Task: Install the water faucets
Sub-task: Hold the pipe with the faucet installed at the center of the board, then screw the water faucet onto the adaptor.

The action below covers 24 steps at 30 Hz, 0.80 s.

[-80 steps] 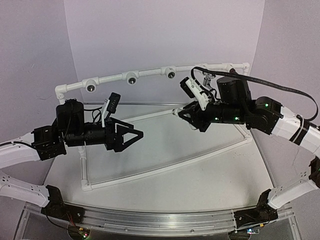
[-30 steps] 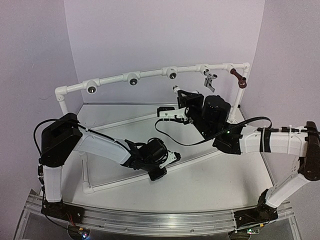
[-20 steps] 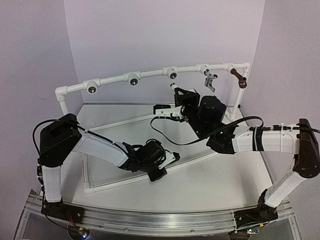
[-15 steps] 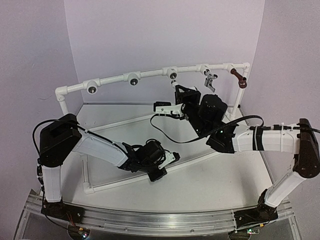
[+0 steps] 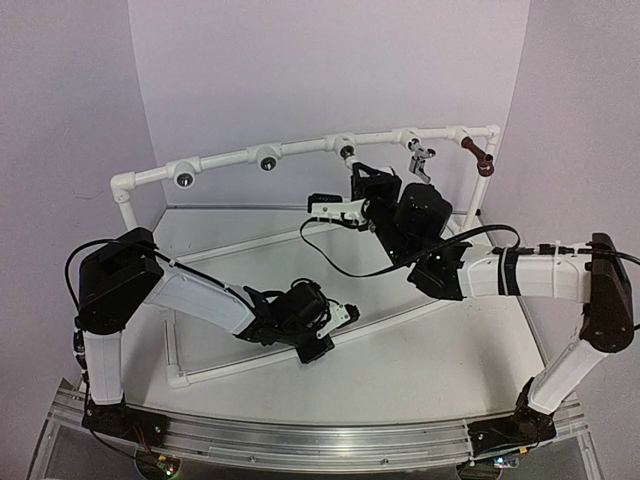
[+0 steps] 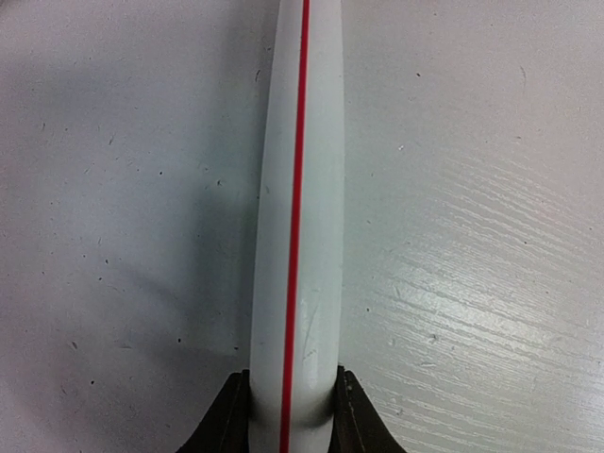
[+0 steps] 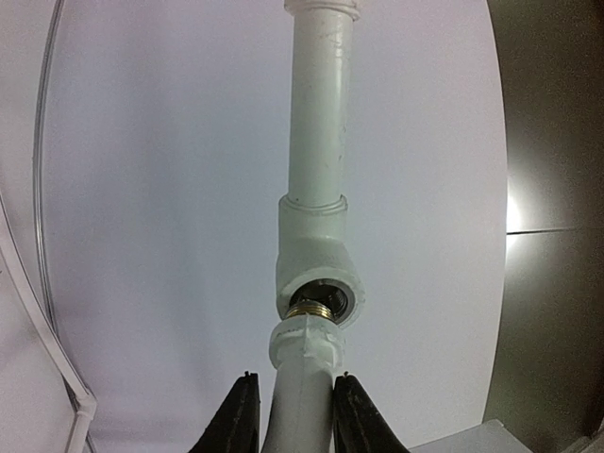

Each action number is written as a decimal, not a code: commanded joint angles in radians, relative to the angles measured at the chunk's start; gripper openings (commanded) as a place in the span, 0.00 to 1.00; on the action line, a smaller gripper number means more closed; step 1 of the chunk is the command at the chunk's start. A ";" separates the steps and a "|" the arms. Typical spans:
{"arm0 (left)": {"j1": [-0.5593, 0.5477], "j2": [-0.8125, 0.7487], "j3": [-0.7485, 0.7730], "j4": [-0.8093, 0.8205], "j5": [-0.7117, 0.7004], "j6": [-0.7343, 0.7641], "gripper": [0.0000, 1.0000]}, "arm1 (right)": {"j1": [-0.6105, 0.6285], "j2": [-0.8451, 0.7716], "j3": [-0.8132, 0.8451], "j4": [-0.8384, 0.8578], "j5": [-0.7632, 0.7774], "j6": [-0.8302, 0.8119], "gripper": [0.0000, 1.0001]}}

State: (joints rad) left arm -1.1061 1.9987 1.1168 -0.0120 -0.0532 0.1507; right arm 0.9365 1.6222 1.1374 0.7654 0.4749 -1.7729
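Two are in at the far right, the silver faucet (image 5: 421,158) and red-brown faucet (image 5: 479,156); the right gripper (image 7: 294,377), closed around the white faucet (image 7: 307,349), holds its brass end at the third socket (image 7: 319,283), the left gripper (image 6: 293,377) clamps the low pipe (image 6: 294,189), and two left sockets (image 5: 265,159) are empty.

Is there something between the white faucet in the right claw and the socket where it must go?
Nothing visible. In the right wrist view the right claw holds the white faucet, and its brass threaded end sits at the mouth of the tee socket. The left claw grips the frame pipe.
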 commanded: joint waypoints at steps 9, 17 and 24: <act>0.002 0.110 -0.086 -0.096 0.018 -0.092 0.00 | -0.026 0.009 0.069 0.056 -0.036 0.043 0.00; 0.001 0.121 -0.088 -0.097 0.017 -0.099 0.00 | -0.019 -0.001 0.091 0.020 -0.042 0.057 0.00; 0.002 0.121 -0.087 -0.097 0.019 -0.101 0.00 | -0.018 0.005 0.093 0.007 -0.043 0.063 0.00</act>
State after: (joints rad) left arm -1.1061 1.9965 1.0973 0.0200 -0.0525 0.1486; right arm 0.9150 1.6310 1.1782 0.7408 0.4400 -1.7342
